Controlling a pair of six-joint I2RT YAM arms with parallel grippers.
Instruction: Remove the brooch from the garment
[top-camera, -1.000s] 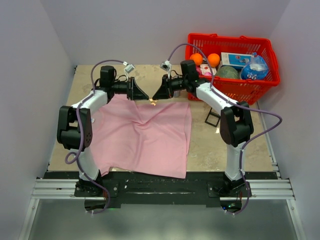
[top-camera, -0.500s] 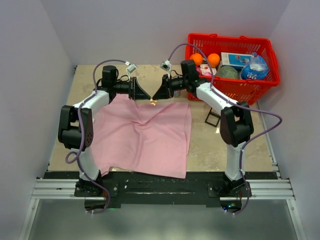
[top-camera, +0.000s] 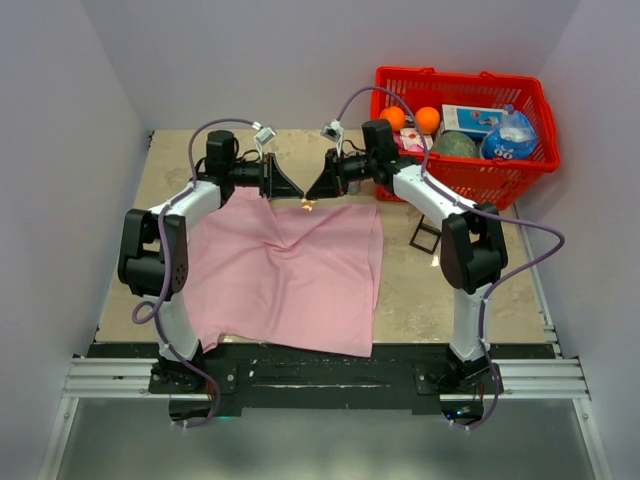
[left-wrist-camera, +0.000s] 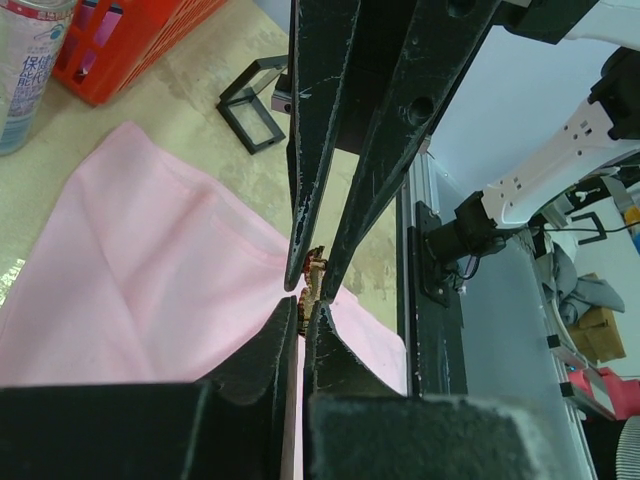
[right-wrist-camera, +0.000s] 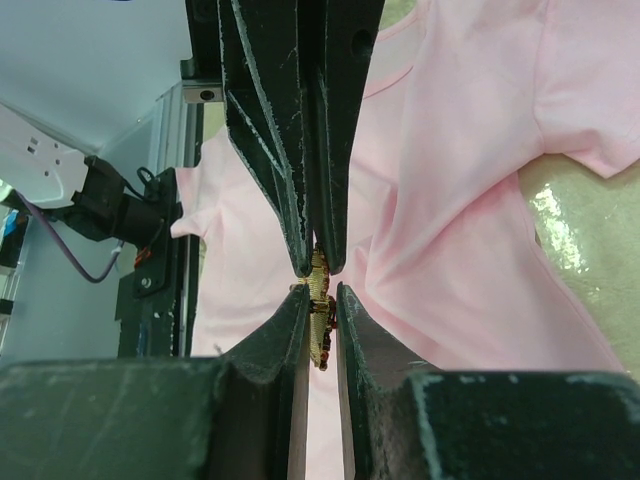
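A: Where's the brooch (right-wrist-camera: 320, 312)?

B: At the far edge of the garment (top-camera: 290, 270), about midway along it, right where the two claws meet tip to tip.

A: Which one has it?

B: The right claw (right-wrist-camera: 318, 292). Its fingers are drawn narrow with the golden piece clamped between them. Its own wrist view shows the brooch running down the slit.

A: And the left claw (left-wrist-camera: 302, 305)?

B: Its fingers are nearly together, with only a thin slit between. The tips sit at the brooch's other end, hard against the right claw's tips. Whether they nip cloth, brooch or nothing, I cannot tell.

A: How does the garment lie?

B: It's pink and spread on the bench (top-camera: 420, 290) between the arms, with creases running toward the brooch.

A: Anything else there?

B: A red basket (top-camera: 480, 170) sits at the far right corner, apart from the cloth, with oranges (top-camera: 428, 119) inside. In the left wrist view a can (left-wrist-camera: 25, 70) stands just beside it.
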